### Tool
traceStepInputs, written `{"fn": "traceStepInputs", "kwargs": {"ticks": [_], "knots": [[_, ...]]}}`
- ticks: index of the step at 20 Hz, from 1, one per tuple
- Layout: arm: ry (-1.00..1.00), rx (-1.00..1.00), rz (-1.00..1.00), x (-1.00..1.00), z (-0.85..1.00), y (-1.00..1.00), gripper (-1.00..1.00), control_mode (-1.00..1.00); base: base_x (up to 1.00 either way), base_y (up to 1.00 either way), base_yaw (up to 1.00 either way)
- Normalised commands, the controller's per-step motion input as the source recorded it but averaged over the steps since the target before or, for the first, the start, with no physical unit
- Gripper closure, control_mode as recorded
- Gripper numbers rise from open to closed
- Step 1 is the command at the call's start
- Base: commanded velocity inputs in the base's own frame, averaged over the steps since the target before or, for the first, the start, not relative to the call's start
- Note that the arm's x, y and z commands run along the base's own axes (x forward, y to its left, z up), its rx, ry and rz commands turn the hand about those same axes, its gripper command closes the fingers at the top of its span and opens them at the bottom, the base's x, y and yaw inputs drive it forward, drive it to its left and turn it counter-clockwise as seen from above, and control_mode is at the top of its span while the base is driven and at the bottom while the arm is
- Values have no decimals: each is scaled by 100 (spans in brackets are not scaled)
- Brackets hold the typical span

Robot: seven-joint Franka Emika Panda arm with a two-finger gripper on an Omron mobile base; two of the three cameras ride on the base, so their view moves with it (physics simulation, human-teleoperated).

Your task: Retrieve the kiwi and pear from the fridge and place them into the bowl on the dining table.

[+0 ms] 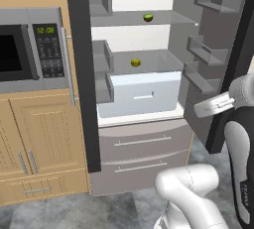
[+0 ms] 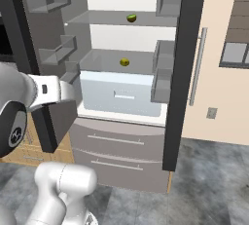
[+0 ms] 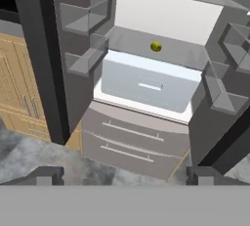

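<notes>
Two pieces of fruit sit inside the fridge (image 1: pixel 134 64), whose double doors stand swung wide on a white interior with clear shelves. On the upper shelf rests a small green and brown fruit, apparently the kiwi (image 1: pixel 148 18), near the middle of the glass. One shelf down lies a yellow-green fruit, seemingly the pear (image 1: pixel 135 63), alone on the clear panel directly above the pale drawer (image 1: pixel 144 93). Both fruits lie well apart from the door bins (image 1: pixel 201 49) that line the inner faces of the open doors. Below the fresh compartment, two grey freezer drawers (image 1: pixel 144 153) with bar handles are closed. The gripper (image 3: pixel 124 176) hangs in front of the fridge, facing in and well short of the shelves, its two dark fingertips (image 3: pixel 46 175) spread far apart with nothing between them. The white arm (image 2: pixel 29 102) reaches across the lower left of the right base view, in front of the left door. To the left of the fridge, a built-in microwave (image 1: pixel 30 52) with a green clock sits above light wood cabinets (image 1: pixel 42 139).
</notes>
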Motion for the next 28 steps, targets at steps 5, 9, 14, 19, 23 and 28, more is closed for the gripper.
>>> {"fn": "traceStepInputs", "kwargs": {"ticks": [5,9,14,19,23,28], "knots": [[0,0,7,-36,6,4,-100,-100,0,0,0],[0,0,0,0,4,-1,-100,-100,0,0,0],[0,1,0,49,0,-10,-100,-100,0,0,0],[0,1,0,55,0,0,-100,100,15,0,0],[0,0,0,0,0,0,-100,100,77,0,0],[0,0,0,0,0,0,-100,100,61,0,0]]}}
